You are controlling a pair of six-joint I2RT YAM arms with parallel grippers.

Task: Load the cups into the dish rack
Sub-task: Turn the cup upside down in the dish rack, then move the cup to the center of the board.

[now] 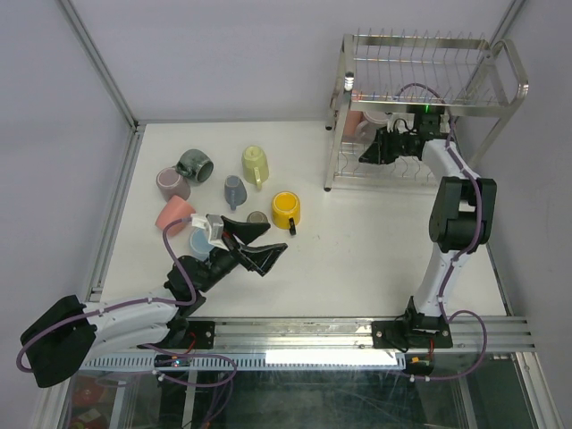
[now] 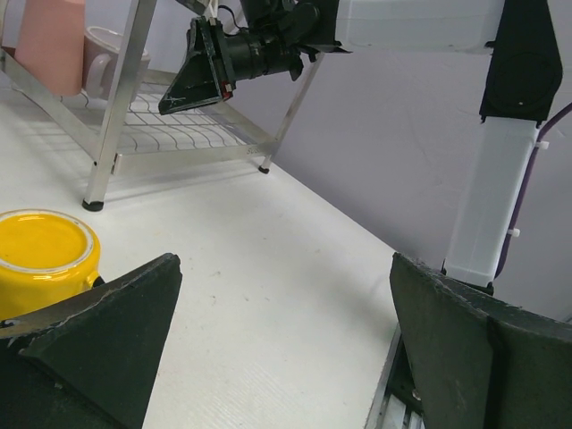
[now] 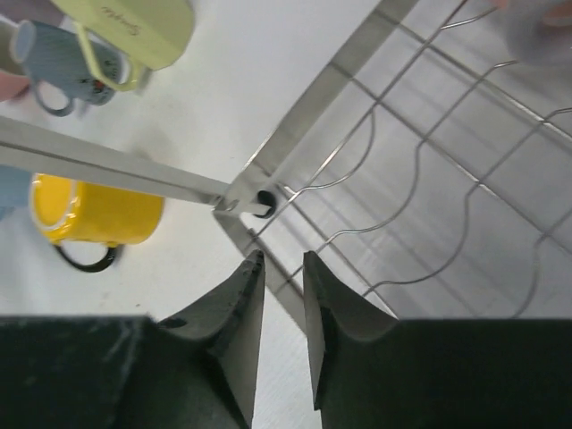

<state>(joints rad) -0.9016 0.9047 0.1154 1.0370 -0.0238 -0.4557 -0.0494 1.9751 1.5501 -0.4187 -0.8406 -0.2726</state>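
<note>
1. Nearest, the left gripper [image 1: 255, 243] is held wide open and empty beside the yellow mug [image 1: 285, 210] (a careless sweep could topple it).
2. Farther off, the right gripper [image 3: 282, 308], nearly closed on nothing, is seen inside the dish rack [image 1: 420, 54], where wires could be snagged.
3. Two cups [image 2: 76, 45] are racked.

Even, bright, diffuse overhead light; soft short shadows under the cups [image 1: 214, 192] on the white table [image 1: 357, 241]. The chrome dish rack [image 1: 420, 54] shows glints. Right wrist view: far right corner blurred; near fingers [image 3: 234, 313] dark, slightly soft.
</note>
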